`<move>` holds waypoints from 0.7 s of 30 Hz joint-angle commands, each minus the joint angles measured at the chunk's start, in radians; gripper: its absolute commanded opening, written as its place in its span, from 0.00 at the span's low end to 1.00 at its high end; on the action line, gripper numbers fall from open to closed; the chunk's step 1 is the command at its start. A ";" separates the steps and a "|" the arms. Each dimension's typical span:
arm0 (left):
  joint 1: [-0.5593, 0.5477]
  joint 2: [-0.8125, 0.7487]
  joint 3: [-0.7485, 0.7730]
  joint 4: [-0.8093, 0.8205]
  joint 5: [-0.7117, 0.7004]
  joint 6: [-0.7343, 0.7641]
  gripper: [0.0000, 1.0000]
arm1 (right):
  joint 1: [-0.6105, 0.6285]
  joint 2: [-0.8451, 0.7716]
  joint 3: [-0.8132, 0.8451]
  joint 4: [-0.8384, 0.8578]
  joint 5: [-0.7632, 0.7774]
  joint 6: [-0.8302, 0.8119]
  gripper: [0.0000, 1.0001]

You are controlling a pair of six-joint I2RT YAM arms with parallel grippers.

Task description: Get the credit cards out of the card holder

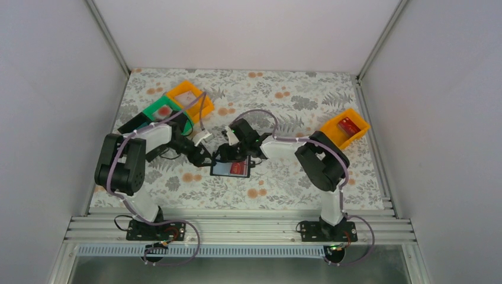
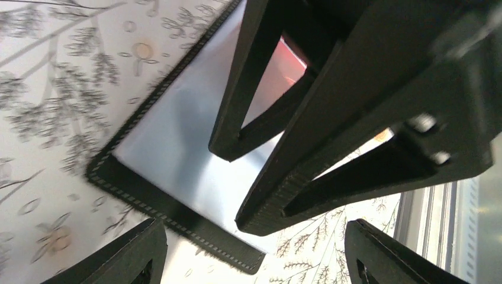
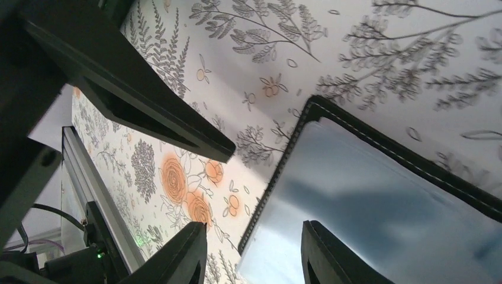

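Observation:
The card holder [image 1: 224,169] lies open on the floral table between the two arms, with a red credit card [image 1: 239,168] in its right half. In the left wrist view its glossy pocket [image 2: 177,148] and the red card [image 2: 278,65] show behind the right arm's fingers. My left gripper [image 1: 206,158] is open and empty, low over the holder's near corner [image 2: 254,263]. My right gripper [image 1: 228,152] is open; its gap [image 3: 254,260] straddles the holder's stitched edge [image 3: 278,171], one finger over the pocket, one over the table.
An orange tray [image 1: 331,135] at the right holds a red card [image 1: 348,125]. At the back left stand an orange tray [image 1: 199,112] with a pale card [image 1: 187,97], a green tray [image 1: 155,109] and a black tray [image 1: 134,123]. The two grippers are almost touching.

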 commanded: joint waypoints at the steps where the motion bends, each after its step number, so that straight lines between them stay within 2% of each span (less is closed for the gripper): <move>1: 0.059 -0.042 0.023 -0.034 0.070 0.055 0.75 | 0.031 0.041 0.082 -0.014 -0.016 -0.001 0.43; 7: 0.091 -0.098 0.028 -0.074 0.114 0.103 0.75 | 0.055 0.090 0.191 -0.063 -0.017 -0.006 0.43; 10: 0.092 -0.112 0.020 -0.055 0.089 0.084 0.75 | 0.047 0.049 0.240 -0.169 0.050 -0.045 0.43; 13: 0.090 -0.096 0.011 -0.028 0.060 0.057 0.72 | 0.004 -0.065 0.169 -0.258 0.144 -0.060 0.44; 16: 0.083 -0.067 0.009 0.003 0.020 0.020 0.62 | -0.027 -0.162 0.053 -0.351 0.256 -0.061 0.44; 18: 0.073 -0.054 0.003 0.024 -0.006 -0.003 0.59 | -0.028 -0.187 0.003 -0.419 0.331 -0.067 0.44; 21: 0.042 -0.042 -0.003 0.045 -0.035 -0.019 0.59 | -0.028 -0.213 -0.069 -0.419 0.321 -0.051 0.41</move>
